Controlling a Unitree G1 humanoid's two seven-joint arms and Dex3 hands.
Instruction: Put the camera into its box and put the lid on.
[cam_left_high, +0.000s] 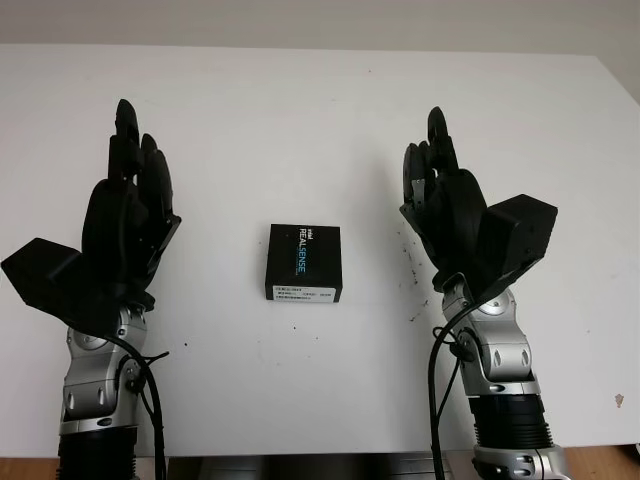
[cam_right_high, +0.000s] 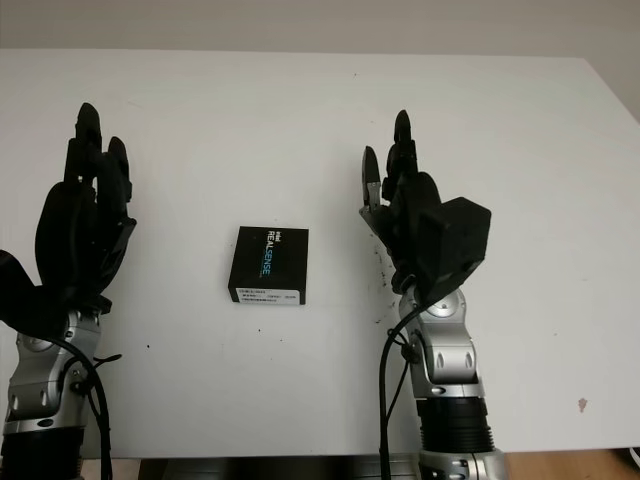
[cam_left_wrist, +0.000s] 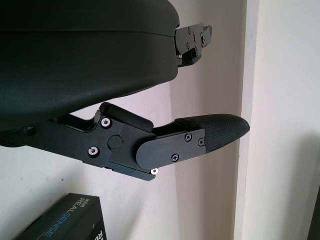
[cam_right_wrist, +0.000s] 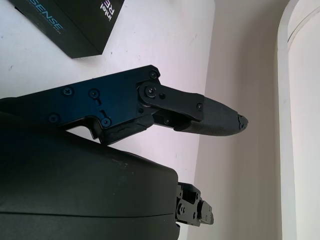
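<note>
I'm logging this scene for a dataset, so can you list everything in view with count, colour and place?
RealSense box: one, black with white and blue lettering, closed, lying on the table midway between the two hands.
Table: one, white, spanning the scene, with a few small dark specks near the right hand.
Left hand: one, black on a silver forearm, open, raised over the table to the left of the box, touching nothing.
Right hand: one, black on a silver forearm, open, raised over the table to the right of the box, touching nothing.
</note>
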